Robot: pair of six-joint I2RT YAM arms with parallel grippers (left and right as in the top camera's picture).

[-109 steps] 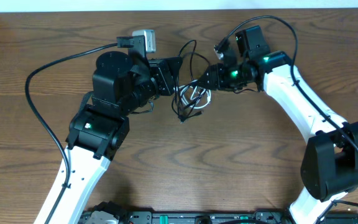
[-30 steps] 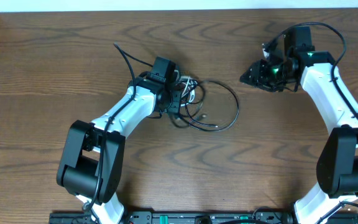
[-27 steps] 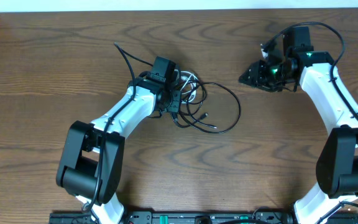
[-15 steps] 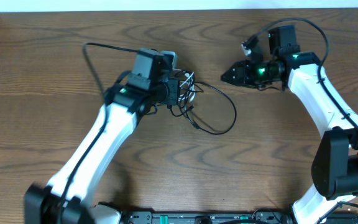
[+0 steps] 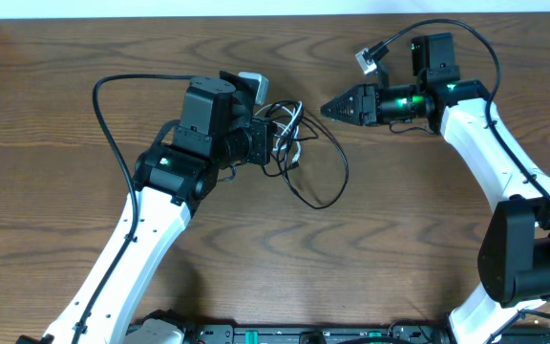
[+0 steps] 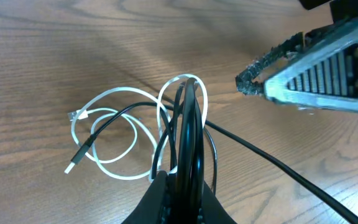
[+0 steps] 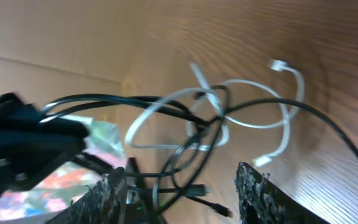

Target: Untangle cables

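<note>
My left gripper (image 5: 273,143) is shut on a bundle of loops of the black cable (image 5: 340,182) and the white cable (image 5: 294,115) and holds them up off the wooden table. In the left wrist view the left gripper (image 6: 182,182) clamps upright black loops (image 6: 191,118). The white cable (image 6: 107,118) hangs in loops to their left, its plug at the lower left. My right gripper (image 5: 327,108) is open and empty, just right of the bundle and pointing at it. In the right wrist view its jaws (image 7: 179,174) frame the tangle of white cable (image 7: 253,84) and black cable (image 7: 328,121).
The left arm's own thick black cable (image 5: 103,115) arcs over the table at the left. The table's back edge (image 5: 285,13) meets a white wall at the top. The black cable's loose loop trails toward the table's middle.
My left arm has lifted and swung with the bundle, drawing the black loop narrower. My right gripper has moved left, closer to the bundle.
</note>
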